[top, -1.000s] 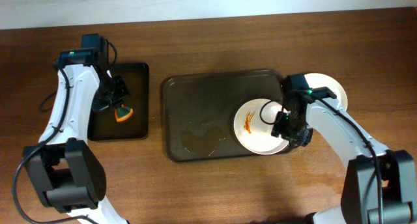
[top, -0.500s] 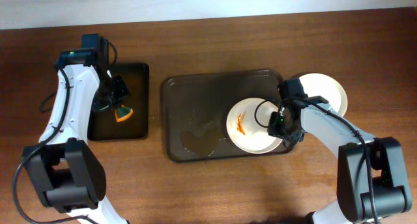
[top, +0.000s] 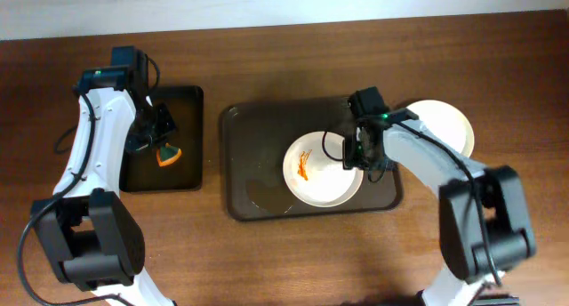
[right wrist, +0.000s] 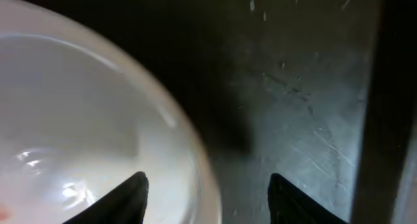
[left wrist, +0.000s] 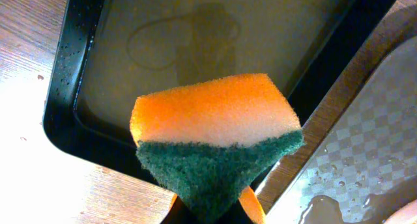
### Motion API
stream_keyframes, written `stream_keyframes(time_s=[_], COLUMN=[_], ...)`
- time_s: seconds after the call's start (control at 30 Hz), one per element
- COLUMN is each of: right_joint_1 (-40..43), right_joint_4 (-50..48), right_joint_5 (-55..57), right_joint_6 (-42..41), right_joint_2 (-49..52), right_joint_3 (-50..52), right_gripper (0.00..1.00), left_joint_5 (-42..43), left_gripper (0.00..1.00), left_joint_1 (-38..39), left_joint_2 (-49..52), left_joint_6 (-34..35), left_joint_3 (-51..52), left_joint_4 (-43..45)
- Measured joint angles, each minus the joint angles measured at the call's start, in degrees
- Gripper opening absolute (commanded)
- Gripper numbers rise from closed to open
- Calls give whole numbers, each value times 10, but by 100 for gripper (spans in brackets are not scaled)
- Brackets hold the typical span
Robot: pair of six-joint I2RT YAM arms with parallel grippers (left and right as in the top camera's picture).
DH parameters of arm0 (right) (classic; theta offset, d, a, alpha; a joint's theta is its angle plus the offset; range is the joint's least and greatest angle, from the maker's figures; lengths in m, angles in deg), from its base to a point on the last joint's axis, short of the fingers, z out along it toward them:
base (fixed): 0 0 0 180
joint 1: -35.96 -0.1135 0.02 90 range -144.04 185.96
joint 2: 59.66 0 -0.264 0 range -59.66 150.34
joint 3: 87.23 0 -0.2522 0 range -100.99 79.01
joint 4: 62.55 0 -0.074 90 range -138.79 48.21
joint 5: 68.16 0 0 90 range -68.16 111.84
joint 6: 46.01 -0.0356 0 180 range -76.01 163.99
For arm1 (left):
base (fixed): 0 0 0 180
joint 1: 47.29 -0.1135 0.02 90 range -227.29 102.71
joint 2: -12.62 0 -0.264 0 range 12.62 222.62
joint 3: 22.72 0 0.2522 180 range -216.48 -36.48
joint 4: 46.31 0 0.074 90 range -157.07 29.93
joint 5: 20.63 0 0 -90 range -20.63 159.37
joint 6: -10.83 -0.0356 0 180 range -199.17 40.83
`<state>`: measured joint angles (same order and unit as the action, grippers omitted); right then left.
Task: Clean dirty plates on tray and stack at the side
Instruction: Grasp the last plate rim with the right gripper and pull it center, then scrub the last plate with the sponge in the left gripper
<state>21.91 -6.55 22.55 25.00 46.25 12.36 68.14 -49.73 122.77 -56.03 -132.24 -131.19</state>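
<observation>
**Overhead and wrist views.** The dirty plate [top: 322,172] is being shown shifted leftward. A second ago it was lying against the right edge of the large tray [top: 258,128]; now it is lying in the tray's middle-right part. The right gripper [top: 360,155] is being seen displaced with it, at the plate's right rim.

In the right wrist view the jaws are being held apart. One finger [right wrist: 133,195] is over the plate's inside and the other [right wrist: 293,201] is over bare tray, with the rim between them and nothing pinched.

The shift is being read as bringing the plate within reach for scrubbing. The orange smear [top: 304,166] is being shown on its face, so cleaning is being judged not yet begun.

The plate is round, so no long axis is being offered. It is lying flat, hollow upward, with the smear running obliquely left of centre.

The sponge [left wrist: 215,139] is being gripped in the closed jaws of the left gripper [top: 164,144] above the small black tray [top: 187,101]. Its long axis is lying across the left wrist view, with the orange layer away from the jaws and the green scrub layer toward them.

One white plate [top: 449,119] is being kept on the counter [top: 293,253] just beside the large tray's right edge.
</observation>
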Motion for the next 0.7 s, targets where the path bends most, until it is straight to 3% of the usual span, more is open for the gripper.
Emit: stream_keyframes(time_s=[0.03, 0.07, 0.1, 0.17, 0.23, 0.33, 0.5, 0.7], right_joint_1=[2, 4, 5, 5, 6, 7, 5, 5], right_joint_4=[-3, -5, -5, -5, -1, 4, 5, -3], right_joint_5=[0, 2, 2, -19, -61, -112, -165, -184], right_joint_6=[2, 10, 13, 32, 57, 60, 57, 57], right_joint_2=[22, 26, 29, 31, 32, 35, 38, 39], right_joint_3=[0, -6, -9, -11, -10, -10, -9, -6], right_gripper=[58, 42, 38, 21, 19, 4, 4, 4], left_joint_5=[0, 0, 0, 0, 7, 26, 54, 110], left_gripper=[0, 0, 0, 0, 0, 0, 0, 0], left_joint_1=[0, 0, 0, 0, 0, 1, 25, 142], left_joint_2=[0, 0, 0, 0, 0, 0, 0, 0], left_joint_6=[0, 0, 0, 0, -2, -13, -54, -145], left_joint_3=[0, 0, 0, 0, 0, 0, 0, 0], left_joint_4=[0, 0, 0, 0, 0, 4, 11, 64])
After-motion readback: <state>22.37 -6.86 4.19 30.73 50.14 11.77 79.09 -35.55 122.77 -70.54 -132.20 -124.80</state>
